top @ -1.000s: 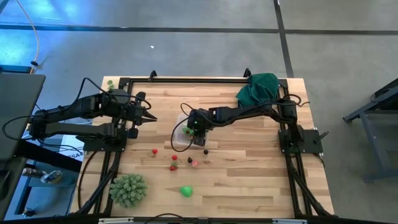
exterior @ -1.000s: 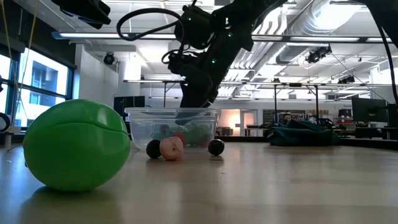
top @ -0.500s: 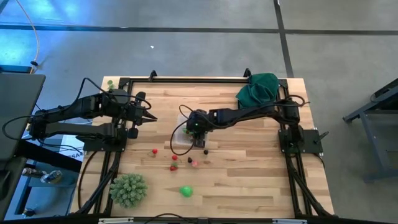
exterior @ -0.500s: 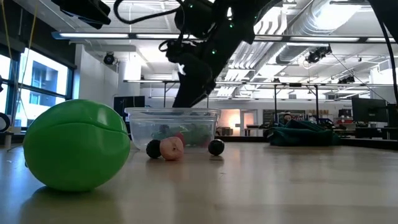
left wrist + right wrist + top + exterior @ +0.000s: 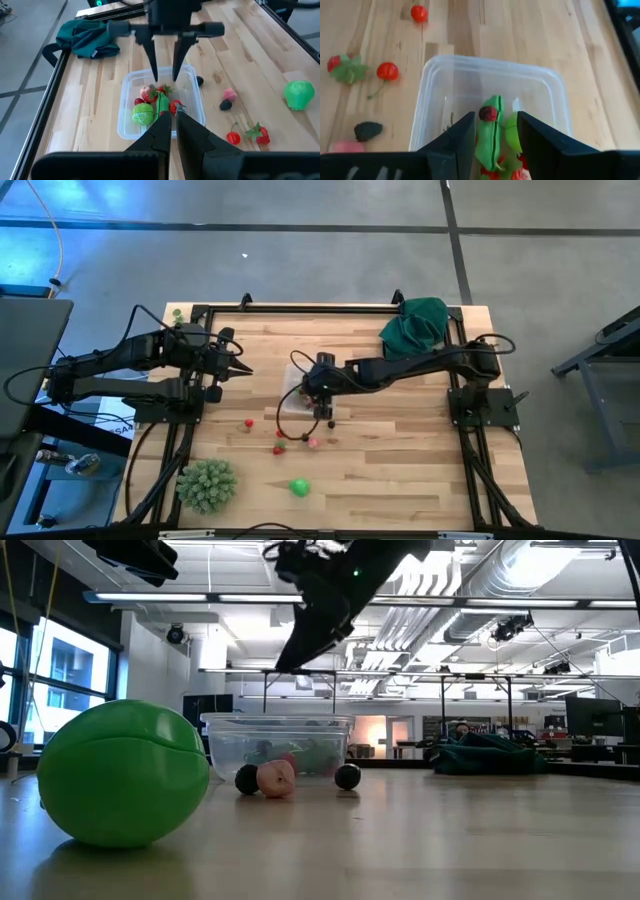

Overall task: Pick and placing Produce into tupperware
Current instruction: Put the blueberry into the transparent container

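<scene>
The clear tupperware point(image 5: 125, 102) stands mid-table and holds a green pea pod point(image 5: 489, 132), a round green piece point(image 5: 143, 114) and red pieces. My right gripper point(image 5: 165, 78) hangs open above it, nothing between its fingers; it also shows in the high view point(image 5: 312, 390) and the low view point(image 5: 286, 662). More produce lies on the wood near the tupperware: red pieces point(image 5: 280, 435), a pink one point(image 5: 277, 778), dark berries point(image 5: 347, 777) and a green fruit point(image 5: 299, 487). My left gripper point(image 5: 243, 370) waits shut at the table's left.
A spiky pale-green ball point(image 5: 207, 485) sits at the near left corner. A dark green cloth point(image 5: 415, 320) lies at the far right corner. Black frame rails point(image 5: 300, 308) run along the table's edges. Bare wood spreads to the right of the tupperware.
My right gripper has risen from inside the tupperware to well above its rim, rolling a little as it went; the gap between its fingers is unchanged. The tupperware and the produce have stayed where they were.
</scene>
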Available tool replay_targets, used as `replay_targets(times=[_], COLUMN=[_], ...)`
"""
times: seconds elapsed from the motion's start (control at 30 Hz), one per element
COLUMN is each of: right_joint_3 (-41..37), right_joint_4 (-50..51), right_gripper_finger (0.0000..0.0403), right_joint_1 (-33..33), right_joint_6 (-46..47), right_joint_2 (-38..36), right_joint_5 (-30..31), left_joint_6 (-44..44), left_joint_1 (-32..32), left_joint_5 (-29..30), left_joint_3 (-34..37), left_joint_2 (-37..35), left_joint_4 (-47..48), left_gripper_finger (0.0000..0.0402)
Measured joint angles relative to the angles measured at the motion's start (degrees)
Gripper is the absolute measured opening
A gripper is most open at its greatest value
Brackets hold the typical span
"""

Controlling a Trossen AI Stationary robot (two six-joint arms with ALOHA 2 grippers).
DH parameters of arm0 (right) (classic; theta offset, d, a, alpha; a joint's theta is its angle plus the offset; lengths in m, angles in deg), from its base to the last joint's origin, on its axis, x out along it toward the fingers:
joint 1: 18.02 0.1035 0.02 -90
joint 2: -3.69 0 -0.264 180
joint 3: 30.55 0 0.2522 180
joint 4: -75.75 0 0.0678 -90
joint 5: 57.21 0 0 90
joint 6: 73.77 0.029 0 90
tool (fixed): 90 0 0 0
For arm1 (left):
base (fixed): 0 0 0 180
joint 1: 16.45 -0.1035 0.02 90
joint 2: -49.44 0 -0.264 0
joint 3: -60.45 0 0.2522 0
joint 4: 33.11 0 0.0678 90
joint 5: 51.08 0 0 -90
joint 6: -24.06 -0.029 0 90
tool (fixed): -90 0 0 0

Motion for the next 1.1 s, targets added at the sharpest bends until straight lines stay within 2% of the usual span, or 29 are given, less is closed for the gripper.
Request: replay_targets(times=[0.17,0.4,0.67,0.9,1.1], right_joint_3=[-6.66,-26.65,-45.84,-57.56,-59.27], right_joint_4=[-4.56,-22.07,-36.25,-53.37,-56.1], right_gripper_finger=[0.0138,0.0138,0.0138,0.0138,0.0138], right_joint_1=[1.19,1.32,1.3,1.02,0.36], right_joint_6=[0.22,4.78,10.84,12.53,13.93], right_joint_2=[-5.39,-17.32,-28.21,-29.15,-26.03], right_joint_5=[1.67,1.4,3.64,6.32,5.76], left_joint_6=[0.0,0.0,0.0,0.0,0.0], left_joint_1=[0.0,-0.01,0.0,0.01,0.0], left_joint_5=[-0.02,-0.02,-0.01,-0.02,-0.01], left_joint_3=[0.0,0.0,-0.01,0.01,0.01], left_joint_2=[0.02,0.02,0.01,0.02,0.02], left_joint_4=[-0.01,-0.01,-0.03,0.01,-0.01], left_gripper_finger=[0.0019,0.0019,0.0019,0.0019,0.0019])
